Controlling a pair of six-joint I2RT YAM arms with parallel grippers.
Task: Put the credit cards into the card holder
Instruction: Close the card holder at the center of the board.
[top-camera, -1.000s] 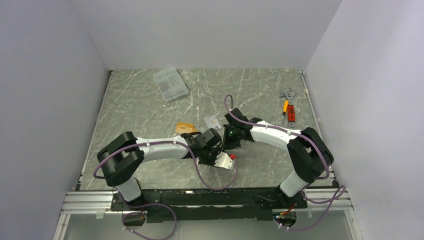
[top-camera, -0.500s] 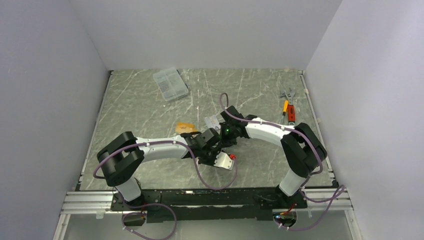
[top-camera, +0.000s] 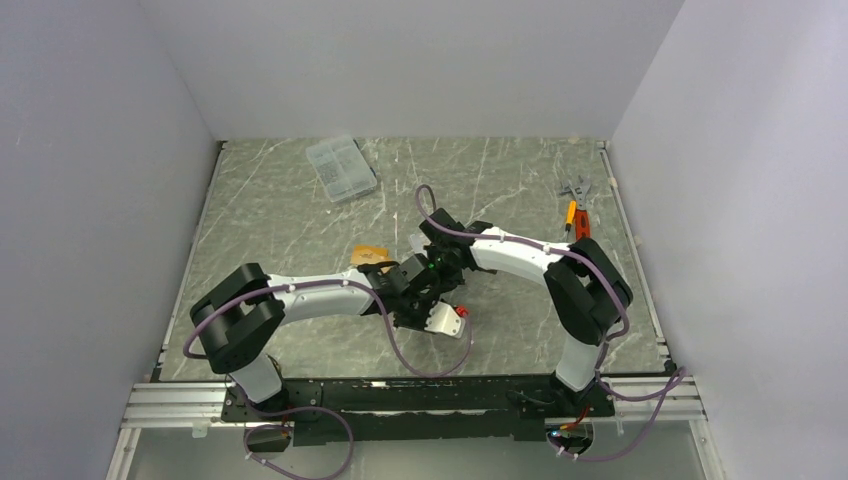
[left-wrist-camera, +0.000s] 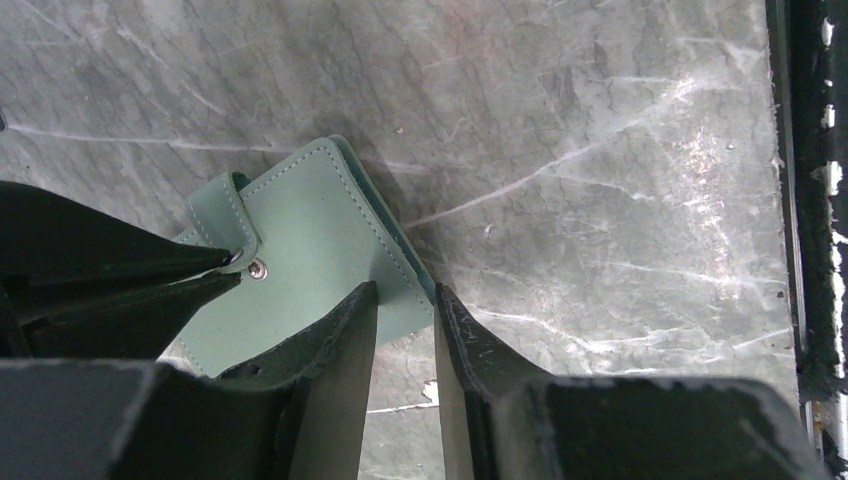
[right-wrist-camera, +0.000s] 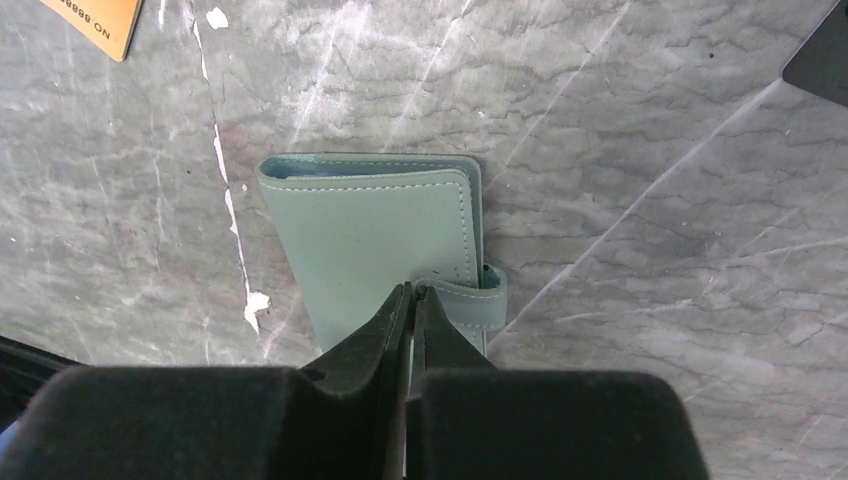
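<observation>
Your left gripper (left-wrist-camera: 400, 300) is part open at a corner of the small grey-green folding wallet (right-wrist-camera: 370, 235) on the grey marble table (right-wrist-camera: 650, 200), while your right gripper (right-wrist-camera: 411, 292), fingers pressed together, noses its snap tab (right-wrist-camera: 480, 295).

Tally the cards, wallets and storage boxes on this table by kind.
Credit cards: 2, orange card and silvery-white card, the latter partly hidden
Card holder: 1
Clear compartment box: 1
Total: 4
</observation>
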